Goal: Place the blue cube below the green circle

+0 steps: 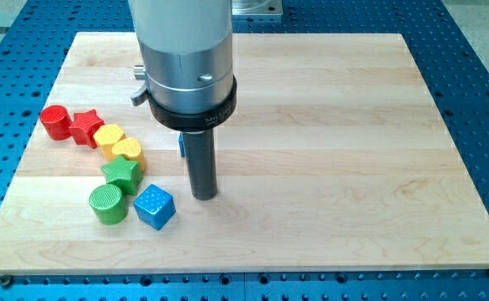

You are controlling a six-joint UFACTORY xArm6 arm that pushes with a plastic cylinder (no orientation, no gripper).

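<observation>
The blue cube [155, 206] lies on the wooden board [328, 167] at the lower left. The green circle [108, 203] sits just to the cube's left, a small gap between them. My tip [204, 196] stands on the board to the right of the blue cube and slightly above it in the view, a short gap away, not touching it. The wide silver and black arm body [185, 58] rises above the rod and hides part of the board behind it.
A row of blocks runs up-left from the green circle: a green star-like block [122, 174], a yellow heart [129, 151], a yellow hexagon block [108, 136], a red star [85, 126], a red cylinder [56, 121]. A small blue piece [181, 144] shows behind the rod.
</observation>
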